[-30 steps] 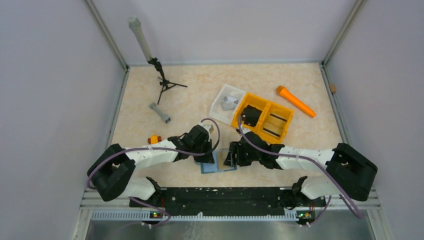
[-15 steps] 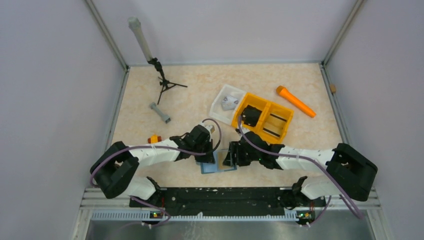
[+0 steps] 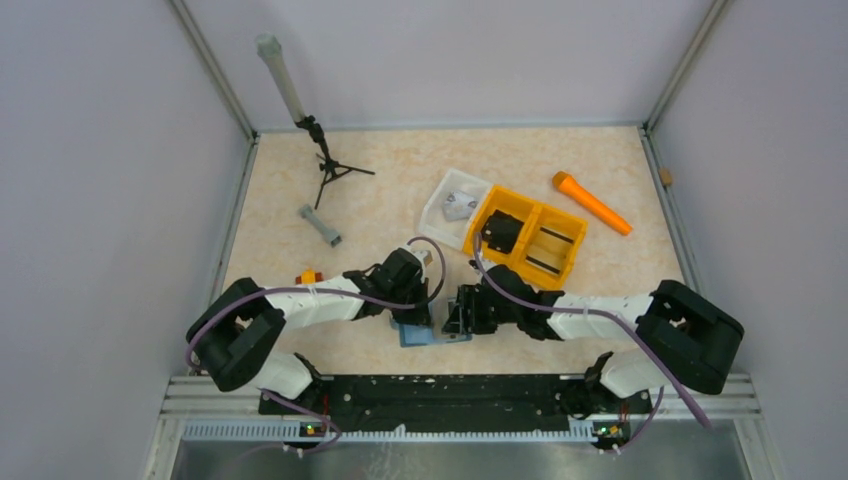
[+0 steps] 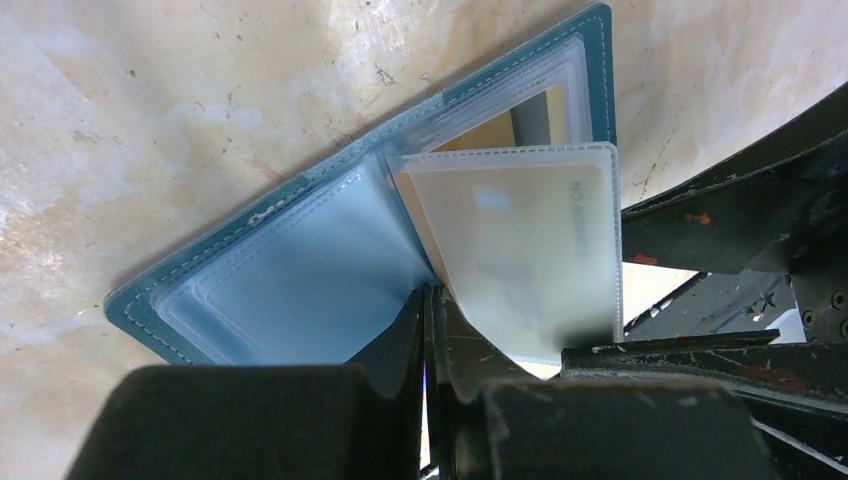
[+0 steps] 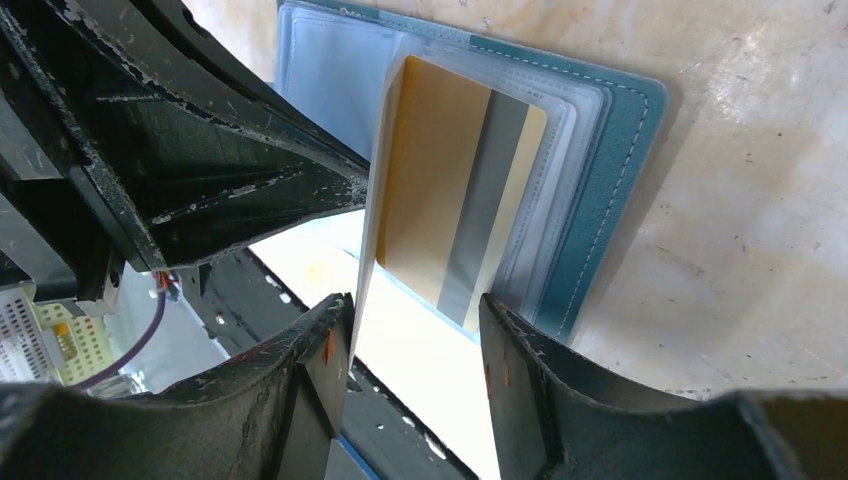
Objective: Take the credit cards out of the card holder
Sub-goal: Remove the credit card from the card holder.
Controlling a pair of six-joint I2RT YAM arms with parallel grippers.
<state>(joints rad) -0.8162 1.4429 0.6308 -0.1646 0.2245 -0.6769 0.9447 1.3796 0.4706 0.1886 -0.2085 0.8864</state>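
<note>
The card holder [image 3: 432, 330] lies open on the table near the front edge, teal-blue outside [image 4: 250, 290] with clear sleeves inside. One frosted sleeve [image 4: 520, 250] with a pale card in it stands up from the fold. A gold credit card with a grey stripe [image 5: 450, 200] lies in the right leaf [image 5: 610, 200]. My left gripper [image 4: 430, 300] is shut, its tips pressed on the holder at the fold; whether they pinch a sleeve is hidden. My right gripper [image 5: 415, 320] is open, one finger beside the raised sleeve's edge and the other over the right leaf's near edge.
An orange divided bin [image 3: 525, 235] and a white tray [image 3: 455, 200] stand just behind the grippers. An orange stick [image 3: 590, 202] lies at the back right. A small tripod [image 3: 325, 165], a grey bar [image 3: 320, 225] and a small orange piece [image 3: 308, 278] are on the left. The black rail [image 3: 430, 390] runs along the front.
My left gripper has closed fully and edged right onto the holder's fold. The right gripper's jaws have narrowed slightly and moved a little left toward the raised sleeve.
</note>
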